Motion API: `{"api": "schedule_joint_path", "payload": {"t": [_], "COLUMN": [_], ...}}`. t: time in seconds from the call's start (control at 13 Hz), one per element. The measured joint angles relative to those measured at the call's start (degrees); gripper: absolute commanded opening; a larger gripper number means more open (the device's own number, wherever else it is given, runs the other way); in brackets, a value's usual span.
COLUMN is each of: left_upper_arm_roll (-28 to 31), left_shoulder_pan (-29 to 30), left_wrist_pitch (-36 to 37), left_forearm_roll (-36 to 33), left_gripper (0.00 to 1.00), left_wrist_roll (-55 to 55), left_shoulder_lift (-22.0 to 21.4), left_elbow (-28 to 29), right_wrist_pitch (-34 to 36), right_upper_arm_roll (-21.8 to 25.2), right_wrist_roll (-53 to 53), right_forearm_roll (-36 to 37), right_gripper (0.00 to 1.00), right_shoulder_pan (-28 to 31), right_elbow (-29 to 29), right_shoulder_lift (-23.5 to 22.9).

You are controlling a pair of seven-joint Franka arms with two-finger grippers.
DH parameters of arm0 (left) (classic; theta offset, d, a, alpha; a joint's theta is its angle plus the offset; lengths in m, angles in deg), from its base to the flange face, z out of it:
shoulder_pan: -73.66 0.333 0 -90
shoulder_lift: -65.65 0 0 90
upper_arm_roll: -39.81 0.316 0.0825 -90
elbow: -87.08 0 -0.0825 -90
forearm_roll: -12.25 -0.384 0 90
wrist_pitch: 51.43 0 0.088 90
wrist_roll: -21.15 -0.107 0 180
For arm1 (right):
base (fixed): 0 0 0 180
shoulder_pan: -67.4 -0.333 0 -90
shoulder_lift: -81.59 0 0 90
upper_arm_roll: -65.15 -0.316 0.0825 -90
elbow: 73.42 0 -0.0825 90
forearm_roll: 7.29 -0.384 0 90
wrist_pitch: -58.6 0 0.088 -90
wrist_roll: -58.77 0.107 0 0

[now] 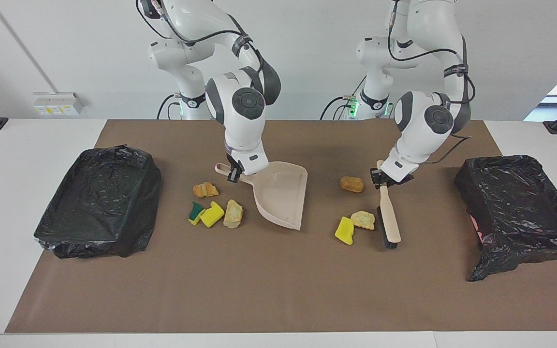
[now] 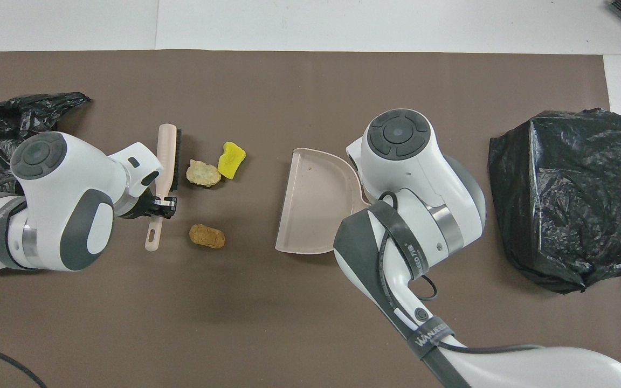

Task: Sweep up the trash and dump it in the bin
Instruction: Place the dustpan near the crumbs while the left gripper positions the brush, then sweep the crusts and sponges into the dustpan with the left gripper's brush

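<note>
1. Left gripper (image 1: pixel 380 180) clamped on beige-handled, black-bristled brush (image 1: pixel 388 217); right gripper (image 1: pixel 234 175) clamped on handle of beige plastic dustpan (image 1: pixel 281 195).
2. Dustpan empty; brush just beside two foam scraps (image 1: pixel 354 225).
3. All visible scraps lying on brown mat (image 1: pixel 259 280); black-bagged bins (image 1: pixel 97 200) unused.

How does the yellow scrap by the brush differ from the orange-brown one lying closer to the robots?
The yellow scrap is bright yellow and angular; the orange-brown scrap is dull, rounded and oblong. The yellow scrap touches a beige scrap close to the brush; the orange-brown scrap lies alone. The yellow scrap lies farther from the robots than the orange-brown scrap. Both are small and rest on the brown mat.
</note>
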Motion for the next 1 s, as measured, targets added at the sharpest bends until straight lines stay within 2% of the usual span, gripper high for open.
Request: {"api": "schedule_joint_path", "payload": {"t": [0.23,0.46,0.77,1.0], "left_upper_arm_roll": [0.2,-0.8,-1.4,-1.6], "left_shoulder_pan": [1.7,0.6,-5.6,-11.2], "left_wrist_pitch": [-0.6,-0.8,-0.7,0.4], "left_forearm_roll": [0.0,0.0,0.1,0.9], "left_gripper": [0.00,0.00,0.00,0.00], "left_wrist_roll": [-3.1,-5.6,-14.4,-15.9], "left_shoulder_lift": [2.2,3.5,3.6,3.5], "left_elbow": [-0.9,-1.2,-1.2,-1.2], "right_wrist_pitch": [-0.1,-1.5,-3.1,-3.2], "right_upper_arm_roll": [-0.1,-0.2,-0.2,-0.2], "right_wrist_roll": [5.7,8.3,10.7,11.5], "right_forearm_roll": [0.0,0.0,-0.1,-0.1], "right_gripper": [0.00,0.00,0.00,0.00], "right_shoulder_pan": [-2.7,-3.8,-4.3,-4.4], "right_elbow": [-1.0,-1.4,-1.8,-1.8], "right_shoulder_lift": [-0.2,-0.6,-1.5,-1.6]}}
